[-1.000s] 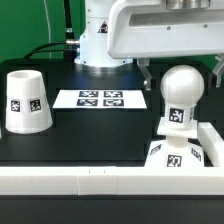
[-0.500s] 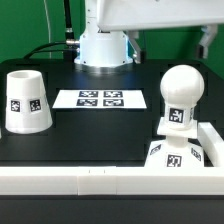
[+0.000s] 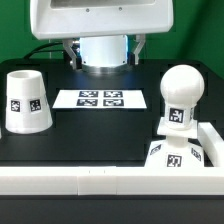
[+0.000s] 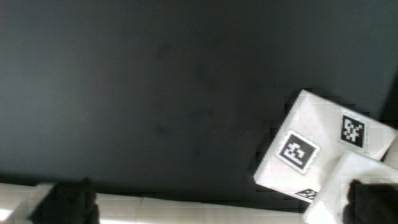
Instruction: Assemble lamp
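The white conical shade (image 3: 27,100) stands on the black table at the exterior view's left, wide end down. The round-headed bulb (image 3: 181,96) stands upright on the square stepped base (image 3: 176,152) at the exterior view's right, against the white rail. My hand's white body (image 3: 100,20) hangs high over the back middle of the table, away from all three parts. In the wrist view my gripper (image 4: 221,208) is open and empty, with dark fingers (image 4: 68,204) far apart over bare table. The base shows at the lower right in the wrist view.
The marker board (image 3: 100,98) lies flat at the table's middle. A white rail (image 3: 70,178) borders the table's front edge. The arm's white pedestal (image 3: 103,52) stands at the back.
My hand has moved across the top of the exterior view from its right to its middle-left. The shade, bulb and base have not moved.
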`<state>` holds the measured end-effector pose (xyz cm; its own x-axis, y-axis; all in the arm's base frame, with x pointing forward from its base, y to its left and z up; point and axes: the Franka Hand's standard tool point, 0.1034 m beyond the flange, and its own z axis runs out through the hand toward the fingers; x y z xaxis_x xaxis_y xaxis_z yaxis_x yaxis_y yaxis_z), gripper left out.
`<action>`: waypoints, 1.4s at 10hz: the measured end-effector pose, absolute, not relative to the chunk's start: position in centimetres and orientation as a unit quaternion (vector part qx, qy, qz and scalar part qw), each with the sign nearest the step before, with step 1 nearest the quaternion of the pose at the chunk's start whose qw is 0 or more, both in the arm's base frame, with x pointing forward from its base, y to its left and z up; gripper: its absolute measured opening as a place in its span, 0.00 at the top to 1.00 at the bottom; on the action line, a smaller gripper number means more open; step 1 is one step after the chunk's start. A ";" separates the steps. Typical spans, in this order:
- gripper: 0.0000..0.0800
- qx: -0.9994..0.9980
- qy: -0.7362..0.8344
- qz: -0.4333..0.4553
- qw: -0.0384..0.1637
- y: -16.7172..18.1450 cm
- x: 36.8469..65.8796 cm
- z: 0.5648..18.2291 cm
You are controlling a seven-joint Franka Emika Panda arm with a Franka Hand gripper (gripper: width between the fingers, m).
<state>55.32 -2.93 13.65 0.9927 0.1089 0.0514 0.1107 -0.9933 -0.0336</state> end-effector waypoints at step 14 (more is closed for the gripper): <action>0.13 -0.994 -0.104 0.006 0.039 -10.7 47.6 13.7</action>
<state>47.64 -10.66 13.73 0.9782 0.2076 -0.0030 0.2067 -0.9752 -0.0792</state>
